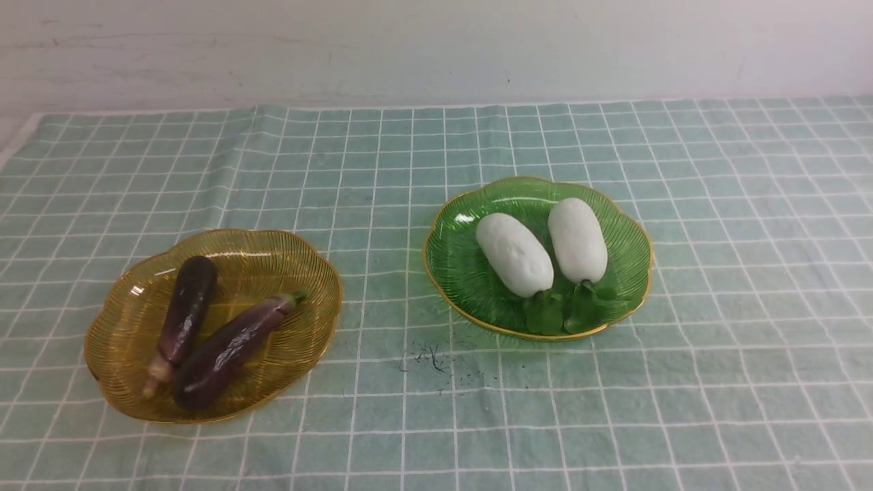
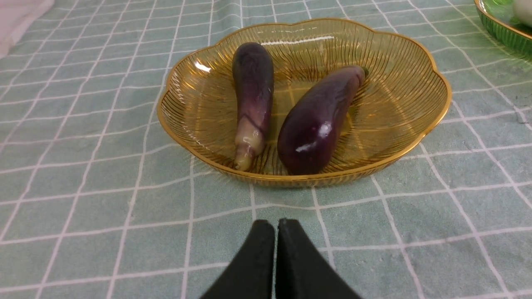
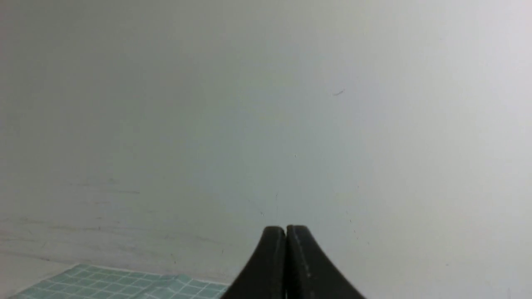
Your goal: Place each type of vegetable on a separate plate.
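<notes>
Here's the table from my front camera: green checked cloth (image 1: 716, 204) under everything, white wall (image 1: 436, 48) behind it. On my left sits the amber plate (image 1: 314, 273), and both eggplants lie in it. The left eggplant (image 1: 185, 310) points its pale stem end toward me, the right eggplant (image 1: 228, 351) runs slantwise with its green stem pointing away, and their near ends lie close with a small gap between them. Over on my right, the green plate (image 1: 450, 266) holds both radishes side by side, the left radish (image 1: 513, 254) and the right radish (image 1: 578, 239), leaves (image 1: 563, 310) toward me and spread inside the near rim. The two plates stand well apart, and there's a small dark smudge (image 1: 430, 358) on the cloth between them, nearer me.

My left pincer (image 2: 277, 226) is pressed together, nothing in it, and it hangs over bare cloth just short of the amber plate's near rim. My right pincer (image 3: 286, 232) is also together and empty, aimed at the wall, with only a corner of cloth in its view
</notes>
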